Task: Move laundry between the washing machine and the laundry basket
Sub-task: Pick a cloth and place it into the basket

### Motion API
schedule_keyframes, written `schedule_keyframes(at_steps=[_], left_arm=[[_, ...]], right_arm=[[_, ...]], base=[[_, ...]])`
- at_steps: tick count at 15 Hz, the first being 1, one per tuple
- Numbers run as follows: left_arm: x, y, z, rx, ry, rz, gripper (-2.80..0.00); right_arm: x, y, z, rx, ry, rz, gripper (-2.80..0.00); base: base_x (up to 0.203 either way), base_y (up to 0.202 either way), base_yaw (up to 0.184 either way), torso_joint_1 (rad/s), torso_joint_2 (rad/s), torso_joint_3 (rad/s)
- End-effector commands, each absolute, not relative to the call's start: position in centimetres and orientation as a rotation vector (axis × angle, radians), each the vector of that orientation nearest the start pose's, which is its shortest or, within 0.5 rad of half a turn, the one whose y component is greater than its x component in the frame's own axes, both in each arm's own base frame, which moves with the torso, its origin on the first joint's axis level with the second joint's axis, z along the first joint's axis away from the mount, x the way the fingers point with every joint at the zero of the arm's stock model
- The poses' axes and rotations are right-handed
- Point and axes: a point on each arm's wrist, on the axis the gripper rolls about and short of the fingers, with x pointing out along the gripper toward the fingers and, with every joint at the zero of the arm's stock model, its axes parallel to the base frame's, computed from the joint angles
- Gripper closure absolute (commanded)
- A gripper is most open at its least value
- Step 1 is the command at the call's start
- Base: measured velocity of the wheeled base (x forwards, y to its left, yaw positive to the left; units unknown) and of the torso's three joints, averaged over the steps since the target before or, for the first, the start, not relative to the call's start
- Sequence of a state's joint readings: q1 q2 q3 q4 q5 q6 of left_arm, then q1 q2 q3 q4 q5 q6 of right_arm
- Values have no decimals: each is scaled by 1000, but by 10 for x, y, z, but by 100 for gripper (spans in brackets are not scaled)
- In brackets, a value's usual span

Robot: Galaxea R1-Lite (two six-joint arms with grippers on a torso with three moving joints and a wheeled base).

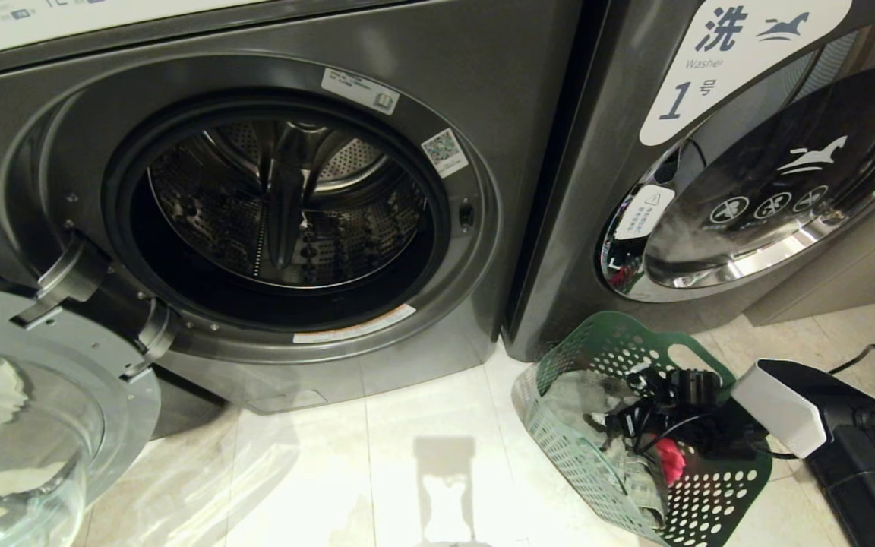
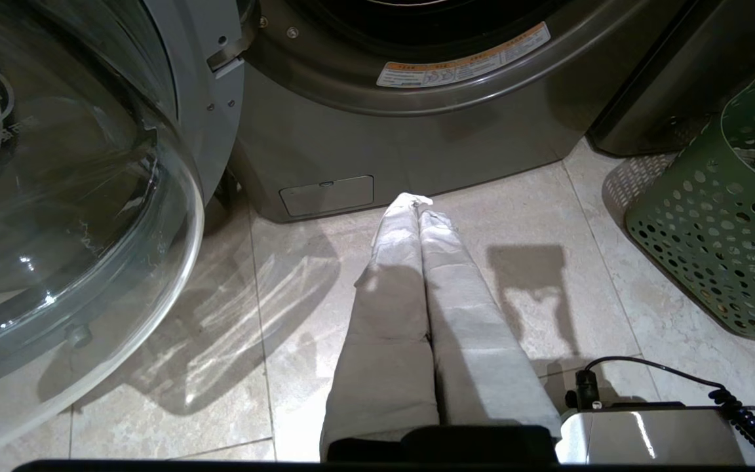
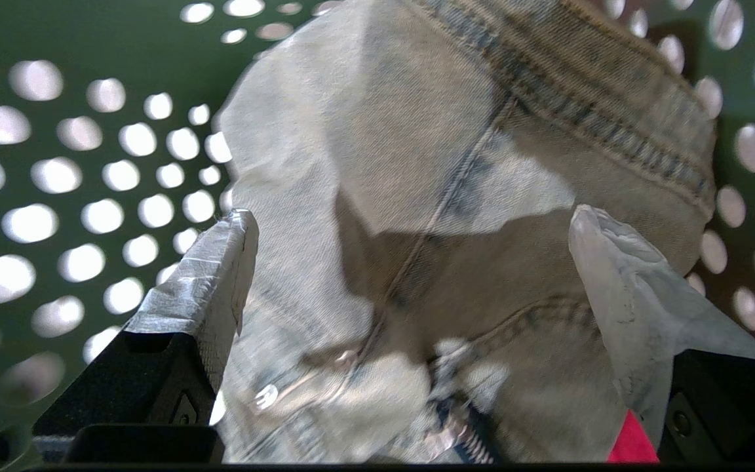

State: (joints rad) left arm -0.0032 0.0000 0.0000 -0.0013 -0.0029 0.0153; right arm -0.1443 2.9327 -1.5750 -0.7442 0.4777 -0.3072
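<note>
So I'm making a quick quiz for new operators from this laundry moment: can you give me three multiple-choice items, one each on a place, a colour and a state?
1. Where does the laundry basket stand?
A. On the floor before the machine labelled 1
B. Inside the open drum
C. On top of a machine

2. What colour is the basket?
A. White
B. Green
C. Blue

3. How is the right gripper?
A. Shut on a red cloth
B. Parked beside the glass door
C. Open over the pale denim garment

Answers:
1 A: in the head view it stands on the tiles below the closed machine marked 1.
2 B: its perforated walls are green in every view.
3 C: in the right wrist view the two taped fingers stand wide apart with denim between them, inside the basket.
</note>
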Motion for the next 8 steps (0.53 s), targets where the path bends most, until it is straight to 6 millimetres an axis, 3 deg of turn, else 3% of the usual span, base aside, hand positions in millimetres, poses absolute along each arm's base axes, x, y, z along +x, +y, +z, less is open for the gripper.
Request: schedule_keyframes(at_steps=[1, 4, 8], left_arm=[[-23, 0, 76, 15, -1, -6, 0], [-23, 0, 76, 15, 0, -6, 0], [-23, 0, 76, 15, 0, -6, 0]], right_arm=[[483, -66, -177, -111, 530, 388, -280], [486, -72, -191, -129, 510, 380, -280], [484, -68, -193, -118, 521, 404, -280]], base=[[0, 0, 0, 0, 0, 0], [0, 0, 0, 0, 0, 0], [0, 0, 0, 0, 0, 0]])
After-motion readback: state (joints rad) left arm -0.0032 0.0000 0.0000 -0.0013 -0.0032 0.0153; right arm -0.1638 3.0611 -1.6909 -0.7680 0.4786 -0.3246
